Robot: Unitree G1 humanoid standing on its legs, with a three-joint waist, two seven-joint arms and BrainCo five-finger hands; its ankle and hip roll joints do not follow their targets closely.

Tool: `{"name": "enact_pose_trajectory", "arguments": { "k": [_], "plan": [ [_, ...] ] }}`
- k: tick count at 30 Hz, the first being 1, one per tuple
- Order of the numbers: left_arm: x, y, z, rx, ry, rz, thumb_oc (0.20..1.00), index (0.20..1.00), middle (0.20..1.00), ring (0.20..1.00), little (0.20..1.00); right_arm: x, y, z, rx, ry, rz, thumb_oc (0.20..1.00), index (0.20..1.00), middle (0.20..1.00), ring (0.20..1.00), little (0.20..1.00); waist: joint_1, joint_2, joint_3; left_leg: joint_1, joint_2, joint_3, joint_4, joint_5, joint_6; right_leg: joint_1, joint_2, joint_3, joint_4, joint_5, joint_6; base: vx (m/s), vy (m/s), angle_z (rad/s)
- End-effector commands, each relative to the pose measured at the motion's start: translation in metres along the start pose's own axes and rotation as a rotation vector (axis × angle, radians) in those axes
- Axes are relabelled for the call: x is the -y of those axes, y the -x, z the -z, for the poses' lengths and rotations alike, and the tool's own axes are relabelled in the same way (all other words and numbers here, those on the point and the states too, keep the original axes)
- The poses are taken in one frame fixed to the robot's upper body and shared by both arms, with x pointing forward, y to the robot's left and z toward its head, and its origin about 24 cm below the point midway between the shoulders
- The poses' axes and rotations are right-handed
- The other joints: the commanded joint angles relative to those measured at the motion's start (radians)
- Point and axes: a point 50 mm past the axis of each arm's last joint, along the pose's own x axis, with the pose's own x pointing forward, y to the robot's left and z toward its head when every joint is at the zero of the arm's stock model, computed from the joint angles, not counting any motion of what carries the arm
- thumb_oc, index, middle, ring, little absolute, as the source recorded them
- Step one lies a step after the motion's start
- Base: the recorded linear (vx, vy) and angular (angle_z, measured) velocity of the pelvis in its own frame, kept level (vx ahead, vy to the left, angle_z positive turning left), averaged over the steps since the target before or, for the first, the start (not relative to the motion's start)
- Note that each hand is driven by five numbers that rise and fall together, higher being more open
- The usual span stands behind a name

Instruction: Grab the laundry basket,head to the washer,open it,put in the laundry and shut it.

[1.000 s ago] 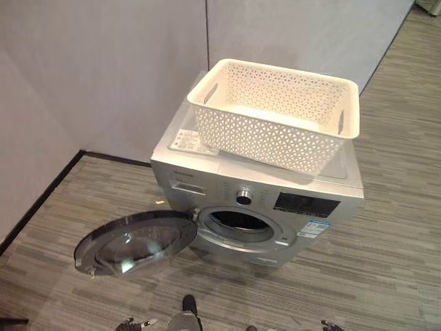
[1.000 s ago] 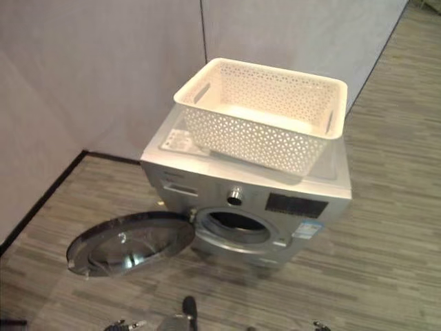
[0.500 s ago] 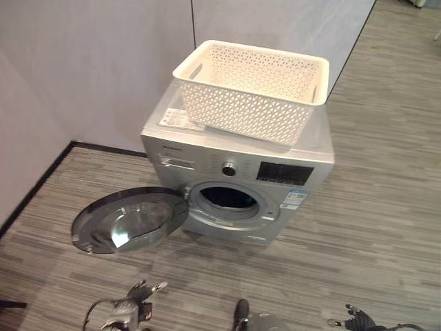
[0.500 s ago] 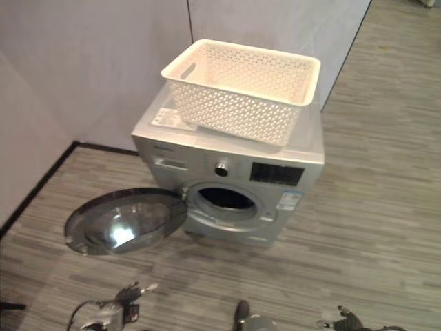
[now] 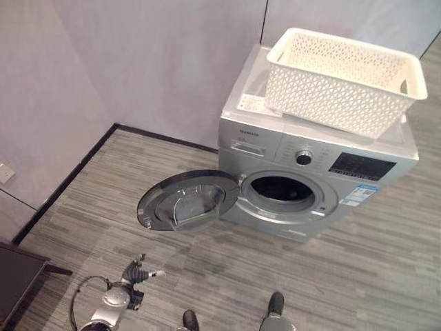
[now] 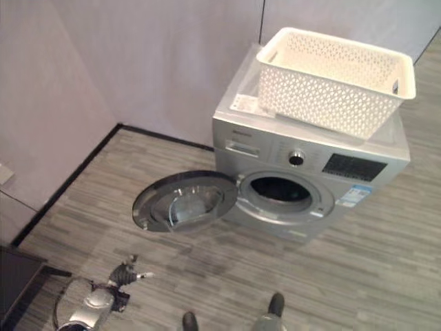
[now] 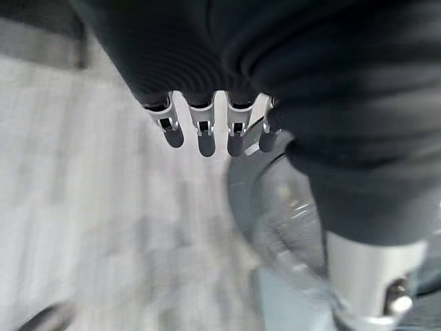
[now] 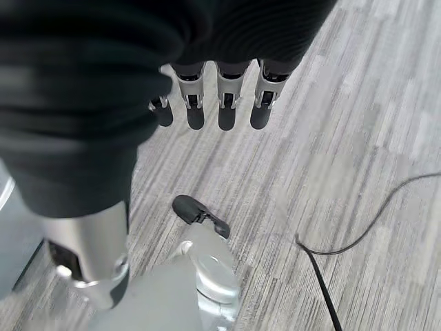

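left hand [image 5: 131,276] far below basket [image 5: 344,79]

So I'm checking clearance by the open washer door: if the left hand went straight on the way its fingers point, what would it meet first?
Probably the floor: the left hand hangs open, fingers pointing down beside the open door. Depth is unclear.

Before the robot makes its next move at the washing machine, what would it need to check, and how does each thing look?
1. Washer within sight: ok.
2. Washer door open: ok, swung wide to the robot's left, so it is not yet shut.
3. Laundry basket parked on top of the washer: ok; no clothes visible in it.
4. Laundry inside the drum: cannot tell, the opening is dark.
5. Left hand free to push the door: ok, fingers straight, holding nothing.
6. Right hand free: ok, straight and empty.
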Motion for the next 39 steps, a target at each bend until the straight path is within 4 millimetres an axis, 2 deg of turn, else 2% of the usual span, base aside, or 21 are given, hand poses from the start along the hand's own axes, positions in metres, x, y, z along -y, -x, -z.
{"name": "enact_pose_trajectory", "arguments": {
  "k": [1,2,3,5,7,8,11,12,13,14,15,16,17,21,24,26,30,33,35,37,39],
  "plan": [
    [-0.034,-0.011,-0.037,0.155,-0.024,-0.125,1.000,1.000,1.000,1.000,1.000,0.004,-0.001,-0.007,0.032,-0.028,0.002,1.000,1.000,1.000,1.000,1.000,-0.015,0.020,0.030,-0.046,0.048,-0.077,0.045,0.012,-0.044,0.092,0.028,0.103,0.136,-0.173,0.137,0.03,0.325,-0.18],
    [-0.058,-0.008,-0.044,0.172,-0.060,-0.200,1.000,1.000,1.000,1.000,1.000,-0.005,-0.001,-0.006,0.027,0.008,-0.034,1.000,1.000,1.000,1.000,1.000,0.027,0.013,0.024,-0.035,0.050,-0.036,0.024,-0.012,-0.059,0.122,0.022,-0.065,0.114,-0.197,0.151,0.04,0.097,-0.12],
    [-0.058,-0.008,-0.044,0.172,-0.060,-0.201,1.000,1.000,1.000,1.000,1.000,-0.005,-0.001,-0.006,0.027,0.009,-0.034,1.000,1.000,1.000,1.000,1.000,0.026,0.013,0.024,-0.034,0.050,-0.037,0.024,-0.012,-0.059,0.123,0.022,-0.066,0.113,-0.197,0.151,0.04,0.112,-0.48],
    [-0.091,-0.019,-0.061,0.164,-0.124,-0.314,1.000,1.000,1.000,1.000,1.000,-0.010,-0.001,-0.011,0.051,0.091,-0.093,1.000,1.000,1.000,1.000,1.000,-0.010,0.003,0.030,-0.023,0.052,-0.009,-0.009,-0.003,-0.066,0.093,0.042,0.010,0.074,-0.176,0.151,0.00,0.034,-0.39],
    [-0.112,-0.025,-0.080,0.184,-0.150,-0.396,1.000,1.000,1.000,1.000,1.000,-0.007,-0.002,-0.016,0.057,0.107,-0.088,1.000,1.000,1.000,1.000,1.000,-0.014,-0.010,0.037,-0.031,0.056,0.019,-0.012,-0.004,-0.071,0.090,0.040,0.016,0.053,-0.133,0.151,-0.09,0.022,-0.24],
    [-0.123,-0.031,-0.096,0.197,-0.156,-0.432,1.000,1.000,1.000,1.000,1.000,-0.004,-0.003,-0.023,0.072,0.110,-0.078,1.000,1.000,1.000,1.000,1.000,-0.024,-0.018,0.043,-0.054,0.056,0.023,-0.017,0.009,-0.074,0.071,0.043,0.026,0.046,-0.111,0.151,-0.15,0.007,-0.53],
    [-0.149,-0.036,-0.124,0.205,-0.195,-0.505,1.000,1.000,1.000,1.000,1.000,0.003,-0.005,-0.039,0.118,0.100,-0.063,1.000,1.000,1.000,1.000,1.000,-0.043,-0.032,0.055,-0.101,0.058,0.023,-0.019,0.020,-0.080,0.051,0.051,0.014,0.022,-0.104,0.151,-0.10,0.015,-0.26],
    [-0.157,-0.037,-0.130,0.189,-0.216,-0.533,1.000,1.000,1.000,1.000,1.000,0.003,-0.005,-0.044,0.136,0.101,-0.066,1.000,1.000,1.000,1.000,1.000,-0.055,-0.035,0.059,-0.112,0.059,0.023,-0.019,0.020,-0.081,0.045,0.054,0.015,0.017,-0.103,0.151,-0.03,0.031,0.00],
    [-0.158,-0.038,-0.132,0.192,-0.217,-0.533,1.000,1.000,1.000,1.000,1.000,0.002,-0.005,-0.045,0.137,0.098,-0.067,1.000,1.000,1.000,1.000,1.000,-0.053,-0.036,0.060,-0.114,0.059,0.022,-0.019,0.020,-0.081,0.043,0.053,0.014,0.017,-0.102,0.151,-0.04,0.042,-0.09],
    [-0.173,-0.038,-0.146,0.171,-0.270,-0.581,1.000,1.000,1.000,1.000,1.000,0.003,-0.005,-0.052,0.163,0.101,-0.080,1.000,1.000,1.000,1.000,1.000,-0.075,-0.047,0.077,-0.132,0.064,0.028,-0.019,0.026,-0.087,0.022,0.057,0.016,0.010,-0.080,0.151,-0.03,0.021,-0.27],
    [-0.174,-0.038,-0.148,0.174,-0.272,-0.581,1.000,1.000,1.000,1.000,1.000,0.002,-0.005,-0.052,0.165,0.097,-0.082,1.000,1.000,1.000,1.000,1.000,-0.072,-0.049,0.078,-0.134,0.064,0.028,-0.019,0.027,-0.087,0.021,0.057,0.017,0.009,-0.080,0.151,-0.07,0.030,-0.27],
    [-0.188,-0.036,-0.159,0.140,-0.326,-0.617,1.000,1.000,1.000,1.000,1.000,-0.003,-0.005,-0.055,0.169,0.117,-0.117,1.000,1.000,1.000,1.000,1.000,-0.091,-0.062,0.096,-0.161,0.074,0.027,-0.019,0.036,-0.094,0.001,0.066,0.025,-0.003,-0.060,0.151,-0.04,0.016,-0.23],
    [-0.193,-0.034,-0.164,0.130,-0.353,-0.636,1.000,1.000,1.000,1.000,1.000,-0.006,-0.005,-0.053,0.163,0.130,-0.134,1.000,1.000,1.000,1.000,1.000,-0.096,-0.068,0.102,-0.172,0.081,0.030,-0.019,0.042,-0.099,-0.002,0.068,0.022,-0.014,-0.053,0.151,-0.03,0.024,-0.12],
    [-0.212,-0.027,-0.175,0.105,-0.352,-0.713,1.000,1.000,1.000,1.000,1.000,-0.008,-0.004,-0.051,0.181,0.082,-0.128,1.000,1.000,1.000,1.000,1.000,-0.126,-0.090,0.115,-0.210,0.096,0.026,-0.019,0.047,-0.106,-0.033,0.084,0.042,-0.032,-0.024,0.151,0.03,0.039,-0.04],
    [-0.219,-0.023,-0.177,0.075,-0.386,-0.730,1.000,1.000,1.000,1.000,1.000,-0.015,-0.002,-0.046,0.178,0.106,-0.159,1.000,1.000,1.000,1.000,1.000,-0.139,-0.099,0.117,-0.238,0.107,0.022,-0.019,0.053,-0.112,-0.050,0.091,0.052,-0.034,-0.012,0.151,0.05,-0.006,-0.11],
    [-0.221,-0.023,-0.176,0.040,-0.470,-0.724,1.000,1.000,1.000,1.000,1.000,-0.018,-0.001,-0.045,0.185,0.124,-0.176,1.000,1.000,1.000,1.000,1.000,-0.147,-0.107,0.117,-0.251,0.111,0.023,-0.019,0.055,-0.114,-0.061,0.092,0.060,-0.037,-0.001,0.151,0.06,-0.008,0.00],
    [-0.219,-0.024,-0.161,-0.058,-0.562,-0.673,1.000,1.000,1.000,1.000,1.000,-0.016,0.002,-0.061,0.263,0.124,-0.192,1.000,1.000,1.000,1.000,1.000,-0.161,-0.129,0.114,-0.270,0.118,0.026,-0.019,0.058,-0.117,-0.082,0.099,0.074,-0.041,0.020,0.151,0.02,0.005,0.05],
    [-0.215,-0.027,-0.158,-0.082,-0.592,-0.645,1.000,1.000,1.000,1.000,1.000,-0.014,0.006,-0.077,0.333,0.129,-0.198,1.000,1.000,1.000,1.000,1.000,-0.167,-0.140,0.113,-0.284,0.122,0.025,-0.019,0.059,-0.119,-0.094,0.104,0.077,-0.042,0.029,0.151,0.02,-0.017,-0.08],
    [-0.198,-0.036,-0.148,-0.111,-0.601,-0.561,1.000,1.000,1.000,1.000,1.000,-0.013,0.008,-0.087,0.374,0.123,-0.192,1.000,1.000,1.000,1.000,1.000,-0.171,-0.141,0.118,-0.293,0.124,0.022,-0.019,0.061,-0.119,-0.098,0.106,0.083,-0.041,0.028,0.151,0.01,-0.006,0.02],
    [-0.194,-0.039,-0.148,-0.109,-0.605,-0.547,1.000,1.000,1.000,1.000,1.000,-0.012,0.009,-0.090,0.382,0.135,-0.192,1.000,1.000,1.000,1.000,1.000,-0.171,-0.139,0.119,-0.296,0.124,0.019,-0.019,0.061,-0.118,-0.099,0.106,0.085,-0.041,0.028,0.151,0.02,-0.008,0.06],
    [-0.159,-0.057,-0.150,-0.069,-0.686,-0.398,1.000,1.000,1.000,1.000,1.000,-0.011,0.009,-0.094,0.393,0.150,-0.186,1.000,1.000,1.000,1.000,1.000,-0.164,-0.128,0.127,-0.295,0.120,0.014,-0.019,0.058,-0.114,-0.098,0.104,0.090,-0.039,0.023,0.151,0.02,0.012,0.06]
  ]
}}
